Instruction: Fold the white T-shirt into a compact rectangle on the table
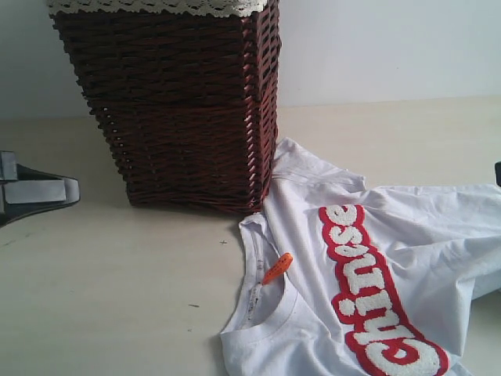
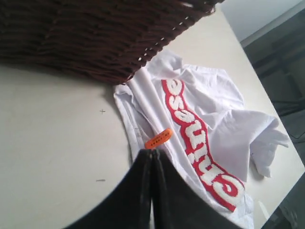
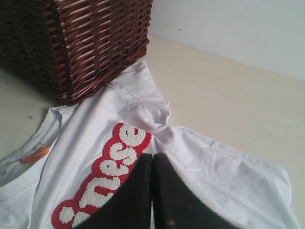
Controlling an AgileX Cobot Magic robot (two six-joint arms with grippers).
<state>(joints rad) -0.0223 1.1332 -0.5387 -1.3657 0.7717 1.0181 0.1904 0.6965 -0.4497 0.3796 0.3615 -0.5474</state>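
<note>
In the exterior view a tall brown wicker basket (image 1: pixel 188 110) trimmed with white lace edging (image 1: pixel 156 6) stands on the cream worktop (image 1: pixel 102 298). The white T-shirt (image 1: pixel 438 235) lies spread beside it, one sleeve up against the basket's bottom corner. The shirt runs off the lower and right edges of the view, and smooth open worktop stretches to its left. An orange neck tag (image 1: pixel 277 268) sticks out at the collar, and fuzzy red-edged lettering (image 1: pixel 368 290) crosses the chest. A grey and black piece of hardware (image 1: pixel 35 192) pokes in at the left edge, well apart from the shirt.

In the left wrist view the left fingers (image 2: pixel 138 191) are clenched together on nothing, near the tag. The worktop's edge lies just beyond a rumpled sleeve.

In the right wrist view the right fingers (image 3: pixel 136 191) are pressed together, empty, over the lettering. The basket's woven wall is nearby, and open worktop lies beyond.
</note>
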